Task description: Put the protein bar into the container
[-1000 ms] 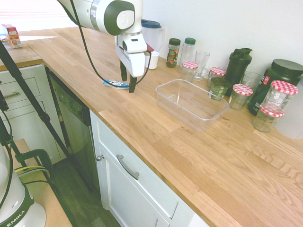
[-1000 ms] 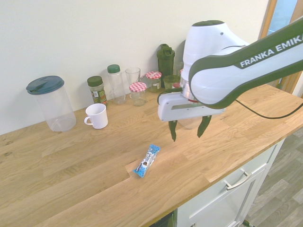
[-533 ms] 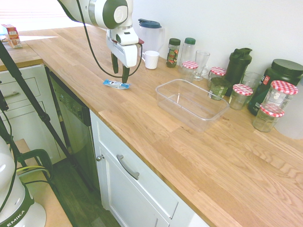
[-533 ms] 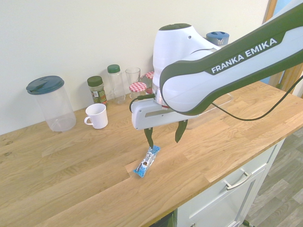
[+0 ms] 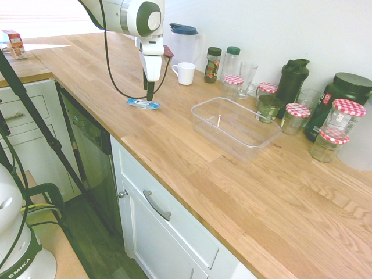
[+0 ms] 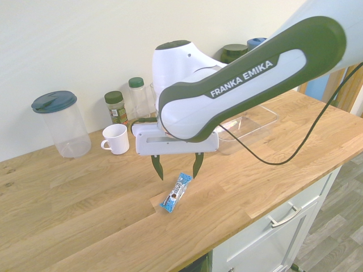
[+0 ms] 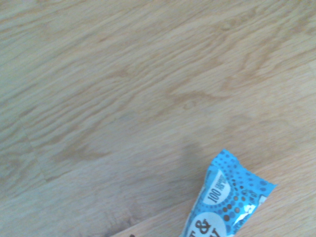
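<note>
Your pincer point(image 6: 177, 169) hangs wide open just above the protein bar point(image 6: 175, 192), ready to drop around it. The bar lies flat on the worktop point(image 6: 85, 192), well apart from the container point(image 5: 235, 127).

Spread fingers point(image 6: 159, 169) above protein bar point(image 6: 176, 192) on wooden counter point(image 6: 85, 209), seemingly apart.

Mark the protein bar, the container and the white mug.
protein bar point(image 6: 176, 192): second exterior view, middle of wrapper.
container point(image 5: 263, 146): first exterior view, near rim.
white mug point(image 5: 186, 73): first exterior view, side wall.
</note>
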